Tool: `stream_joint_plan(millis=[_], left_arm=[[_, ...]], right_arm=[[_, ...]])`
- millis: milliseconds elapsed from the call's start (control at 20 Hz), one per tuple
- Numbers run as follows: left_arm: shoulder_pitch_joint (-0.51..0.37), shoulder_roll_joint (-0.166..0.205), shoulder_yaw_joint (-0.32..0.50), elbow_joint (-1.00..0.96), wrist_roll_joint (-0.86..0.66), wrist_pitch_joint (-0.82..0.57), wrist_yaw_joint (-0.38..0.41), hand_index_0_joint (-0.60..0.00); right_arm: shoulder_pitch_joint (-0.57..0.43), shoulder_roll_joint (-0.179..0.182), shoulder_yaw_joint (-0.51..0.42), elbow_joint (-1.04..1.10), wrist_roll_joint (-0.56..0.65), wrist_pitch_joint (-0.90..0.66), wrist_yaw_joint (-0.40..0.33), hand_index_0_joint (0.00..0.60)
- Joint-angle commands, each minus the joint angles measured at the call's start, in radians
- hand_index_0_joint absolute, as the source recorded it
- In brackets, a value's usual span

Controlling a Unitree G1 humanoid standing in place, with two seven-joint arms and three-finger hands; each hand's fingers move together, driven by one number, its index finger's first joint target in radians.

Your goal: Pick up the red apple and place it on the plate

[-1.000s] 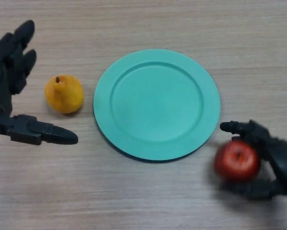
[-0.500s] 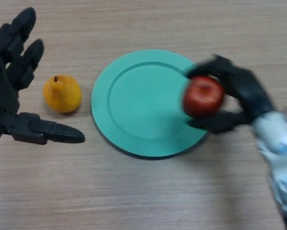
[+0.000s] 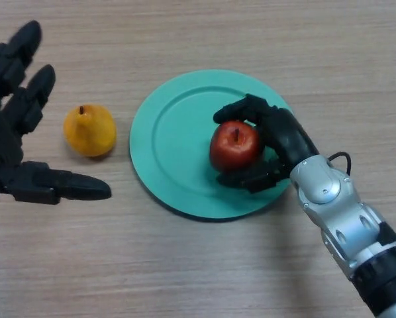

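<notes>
The right hand (image 3: 281, 142) reaches in from the lower right of the frame and sits over the green plate (image 3: 178, 142), its fingers (image 3: 241, 109) curled round the red apple (image 3: 234, 146). The fingers arch over the top of the apple, the thumb (image 3: 247, 177) tucks in under its lower side, and the fruit sits snug between them, stem up. The apple is over the right of centre of the plate, inside the rim; I cannot tell whether it touches the plate's surface. On the left edge of the frame, the left hand (image 3: 12, 142) hovers spread wide, fingers straight, thumb pointing right, holding nothing. A yellow pear (image 3: 89, 130) lies on the wooden table (image 3: 185, 265) between that hand and the plate, just beside the plate's left rim.
</notes>
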Motion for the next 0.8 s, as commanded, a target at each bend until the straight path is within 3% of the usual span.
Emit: stream_joint_plan(millis=[50, 200, 450, 600, 800], left_arm=[[-0.009, 0.049, 0.100, -0.033, -0.013, -0.196, -0.079, 0.000], [-0.016, 0.049, 0.106, 0.041, 0.009, -0.277, -0.063, 0.000], [-0.013, 0.039, 0.084, 0.118, 0.040, -0.374, -0.036, 0.000], [-0.008, 0.046, 0.091, 0.100, 0.032, -0.361, -0.036, 0.000], [0.010, 0.046, 0.106, 0.073, 0.027, -0.348, -0.045, 0.000]], right_arm=[[-0.004, -0.007, -0.059, -0.124, -0.010, -0.064, 0.088, 0.000], [0.048, -0.007, -0.147, -0.311, 0.037, 0.088, 0.155, 0.000], [0.061, -0.011, -0.300, -0.529, 0.059, 0.151, 0.191, 0.000], [0.172, -0.074, -0.392, -0.755, 0.126, 0.235, 0.198, 0.000], [0.330, -0.125, -0.475, -0.983, 0.235, 0.267, 0.201, 0.000]])
